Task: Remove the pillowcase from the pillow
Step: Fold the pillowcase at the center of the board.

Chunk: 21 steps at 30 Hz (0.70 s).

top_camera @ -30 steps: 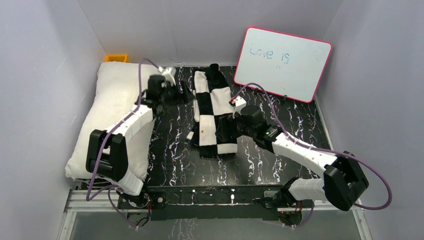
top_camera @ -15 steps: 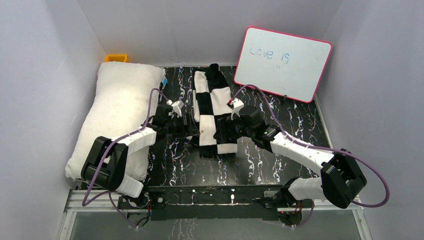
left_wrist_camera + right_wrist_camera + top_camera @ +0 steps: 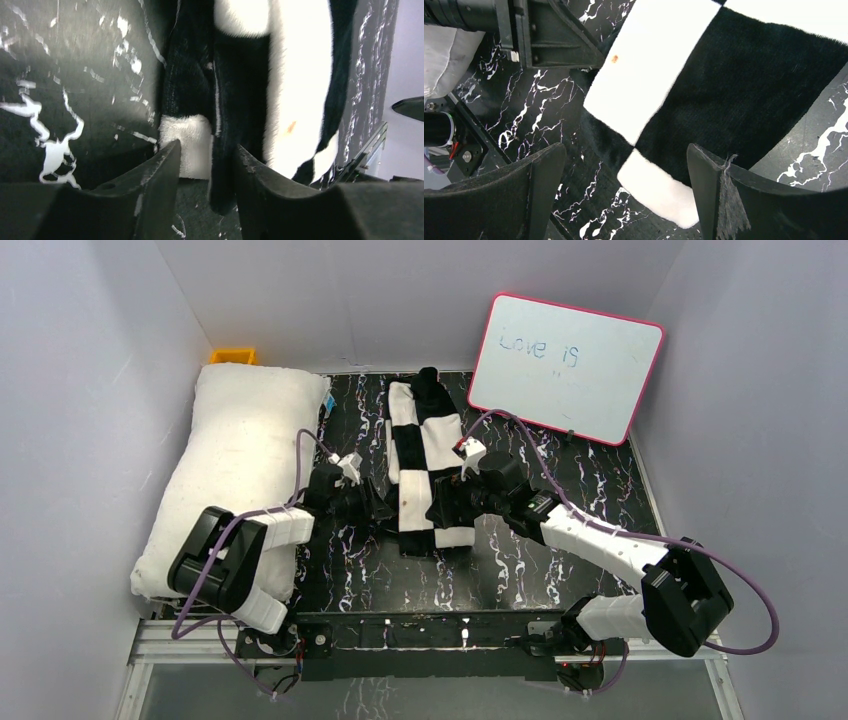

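The pillow (image 3: pixel 235 470) lies bare along the left wall, a yellow bin (image 3: pixel 232 356) behind it, well apart from the pillowcase (image 3: pixel 425 455), a long strip in the middle of the table (image 3: pixel 340 570). My left claw (image 3: pixel 206 147), narrowed, straddles the strip's left edge fold; whether it pinches I cannot tell. My right claw (image 3: pixel 624 155) hangs wide over its near end, a whiteboard (image 3: pixel 565 365) beyond.

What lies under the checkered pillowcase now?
The pillowcase lies on the black marbled table; the pillow lies apart, at the left. Whether anything small is beneath the fabric cannot be seen.
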Each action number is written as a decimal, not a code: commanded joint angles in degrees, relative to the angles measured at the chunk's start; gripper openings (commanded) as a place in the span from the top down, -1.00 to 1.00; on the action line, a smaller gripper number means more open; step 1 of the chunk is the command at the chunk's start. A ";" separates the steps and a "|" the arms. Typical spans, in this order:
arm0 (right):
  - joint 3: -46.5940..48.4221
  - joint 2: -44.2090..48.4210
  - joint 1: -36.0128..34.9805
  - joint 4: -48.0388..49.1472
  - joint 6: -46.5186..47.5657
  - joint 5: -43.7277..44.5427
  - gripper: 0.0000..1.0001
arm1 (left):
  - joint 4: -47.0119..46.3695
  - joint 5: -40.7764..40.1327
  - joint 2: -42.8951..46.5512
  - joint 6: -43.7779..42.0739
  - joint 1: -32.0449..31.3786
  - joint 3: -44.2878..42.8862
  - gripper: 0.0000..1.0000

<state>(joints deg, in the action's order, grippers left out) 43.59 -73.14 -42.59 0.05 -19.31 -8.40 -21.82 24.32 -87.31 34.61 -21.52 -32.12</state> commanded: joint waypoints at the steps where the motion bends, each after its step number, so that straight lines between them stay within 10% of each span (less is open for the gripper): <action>1: -0.08 -0.02 0.20 3.01 0.34 -1.89 -0.97 | -0.80 2.37 0.76 0.88 -0.10 4.73 0.58; 3: -0.09 -0.07 0.18 3.02 0.40 -2.24 -0.97 | -1.11 4.16 0.80 2.62 -0.38 6.10 1.00; 16: -1.07 1.81 0.20 1.54 0.44 -2.42 -0.97 | 18.31 -2.60 27.63 16.45 -8.90 13.59 1.00; 17: -1.12 1.74 0.22 1.64 0.42 -2.39 -0.97 | 19.66 -3.42 29.14 16.52 -9.04 13.27 0.82; 21: -0.35 0.98 0.17 1.80 0.72 -2.46 -0.97 | 23.70 -5.11 30.80 14.00 -9.24 9.15 -0.90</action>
<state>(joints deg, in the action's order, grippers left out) 42.83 -73.10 -42.59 0.01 -19.29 -10.11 -5.17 20.95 -57.80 48.27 -30.41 -19.38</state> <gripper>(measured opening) 0.984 0.694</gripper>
